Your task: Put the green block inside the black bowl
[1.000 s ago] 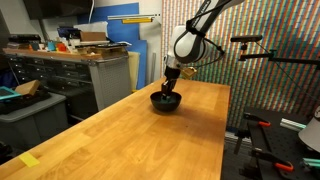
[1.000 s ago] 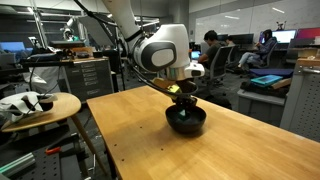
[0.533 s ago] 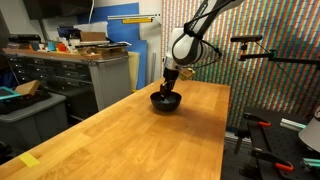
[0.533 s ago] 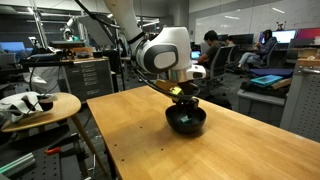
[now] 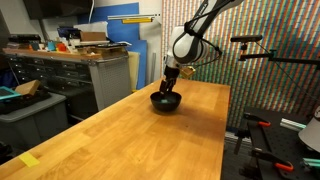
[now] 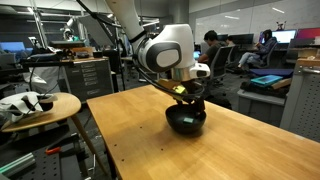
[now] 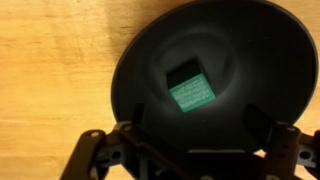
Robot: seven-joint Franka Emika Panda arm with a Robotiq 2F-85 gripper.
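Observation:
The wrist view looks straight down into the black bowl (image 7: 140, 70), where the green block (image 7: 190, 90) lies tilted on the bottom. My gripper (image 7: 198, 122) hangs just above the bowl, open, with its dark fingers spread wide on either side and touching nothing. In both exterior views the bowl (image 5: 166, 101) (image 6: 186, 121) stands on the wooden table with the gripper (image 5: 171, 82) (image 6: 187, 97) directly over it.
The bowl sits toward the far end of the long wooden table (image 5: 130, 135). A yellow tag (image 5: 29, 160) lies near the table's close corner. A round stool with a white object (image 6: 30, 103) and workshop benches (image 5: 70, 60) stand off the table.
The jaws have opened from partly closed to wide apart, and the green block has been let go into the bowl. The gripper stays over the bowl.

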